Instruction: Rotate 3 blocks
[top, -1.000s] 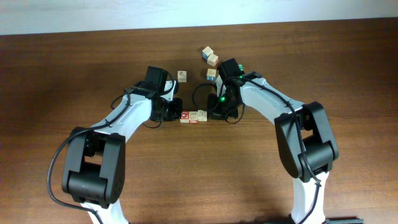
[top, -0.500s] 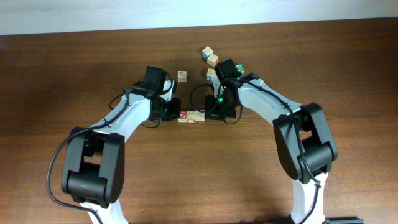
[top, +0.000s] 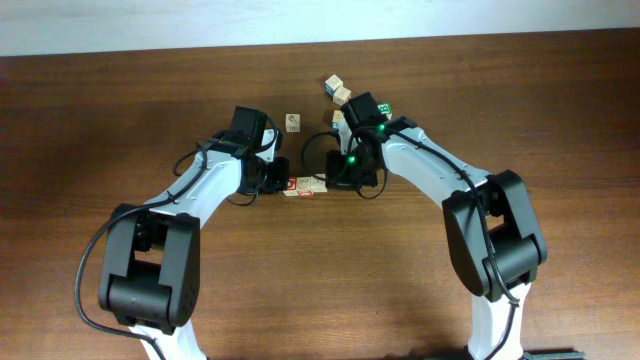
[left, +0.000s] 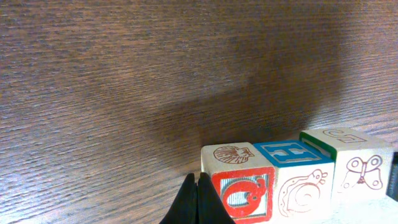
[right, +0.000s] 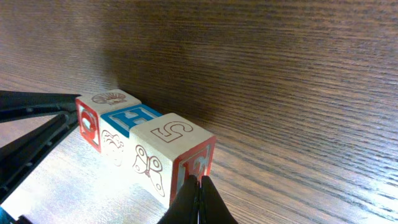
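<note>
I count three blocks in one row, namely the red-faced block (left: 242, 194), the middle block (left: 305, 191) and the end block (left: 362, 175), at least four loose cubes (top: 343, 95), two grippers, the left gripper (left: 198, 200) and the right gripper (right: 199, 200), and one table (top: 560, 120).

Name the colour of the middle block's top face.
Middle block: white, red snail; left wrist view.
</note>
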